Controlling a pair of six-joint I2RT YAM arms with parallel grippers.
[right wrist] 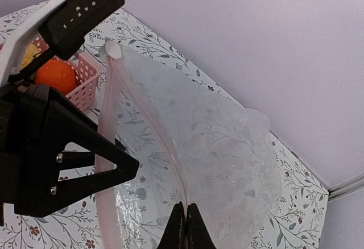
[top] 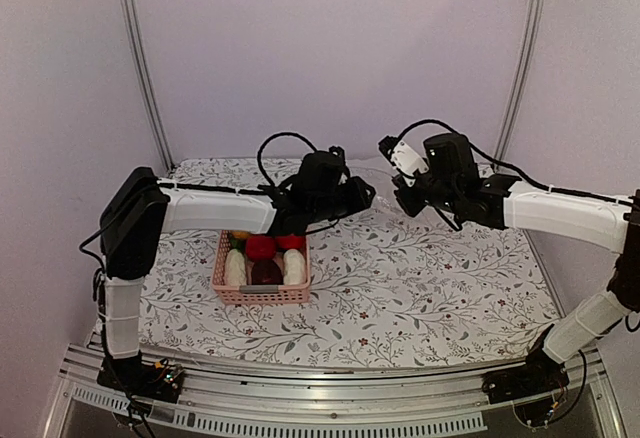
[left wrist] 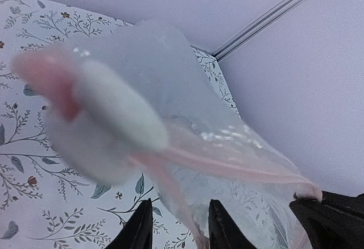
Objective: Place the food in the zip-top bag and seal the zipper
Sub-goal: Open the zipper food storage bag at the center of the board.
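Observation:
The clear zip-top bag (right wrist: 227, 146) hangs in the air between my two grippers, and nothing shows inside it. Its pinkish zipper (right wrist: 105, 146) gapes open in two lips. My right gripper (right wrist: 186, 218) is shut on one lip of the bag's mouth. My left gripper (left wrist: 180, 226) has its fingers apart, with the other zipper (left wrist: 239, 169) lip running down between them. A blurred white and pink lump (left wrist: 114, 112) sits at the strip's far end. The food (top: 261, 247) lies in the pink basket (top: 262, 296): red, maroon and white pieces. An orange piece (right wrist: 56, 75) also shows in the right wrist view.
The basket stands on the flowered tablecloth (top: 420, 278) below the left arm (top: 215, 208). Both grippers (top: 362, 196) (top: 403, 198) meet above the back middle of the table, near the rear wall. Metal frame posts (top: 140, 58) rise at the back corners.

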